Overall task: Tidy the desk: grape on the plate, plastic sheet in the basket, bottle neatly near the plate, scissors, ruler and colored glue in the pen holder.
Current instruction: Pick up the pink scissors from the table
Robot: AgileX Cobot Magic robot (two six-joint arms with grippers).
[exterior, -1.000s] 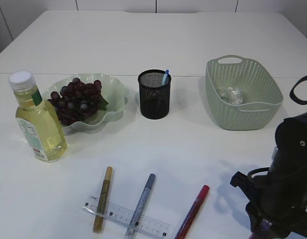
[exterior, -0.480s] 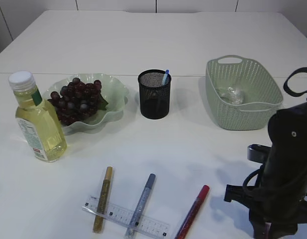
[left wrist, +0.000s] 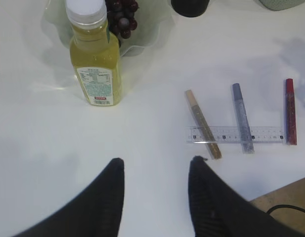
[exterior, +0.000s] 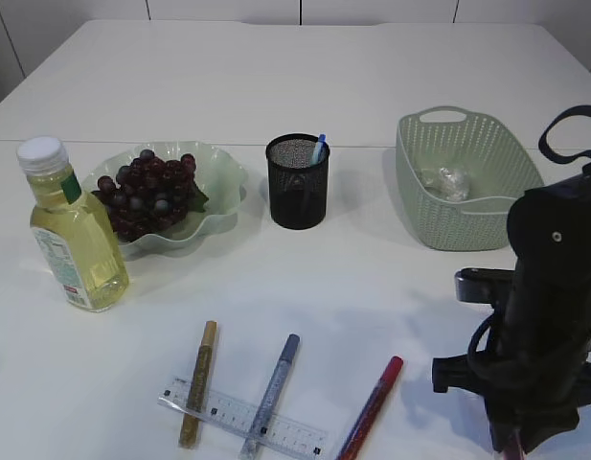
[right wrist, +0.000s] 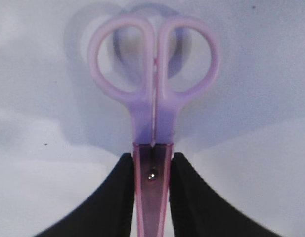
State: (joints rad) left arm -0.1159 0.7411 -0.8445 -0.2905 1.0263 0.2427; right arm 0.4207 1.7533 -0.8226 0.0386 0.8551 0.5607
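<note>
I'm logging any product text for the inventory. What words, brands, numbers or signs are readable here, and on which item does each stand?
No text can be read in full.
Bottle label: printed lines and a red strip at the bottom, too small and blurred to read.
Ruler: scale marks and tiny digits, unreadable.
Glue pens, scissors, pen holder, basket: no visible writing.

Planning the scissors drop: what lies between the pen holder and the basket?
Bare table only, per the exterior view: nothing between the pen holder and the basket.

scissors blades cut off at frame bottom, ruler partly under glue pens, basket contents blurry
</note>
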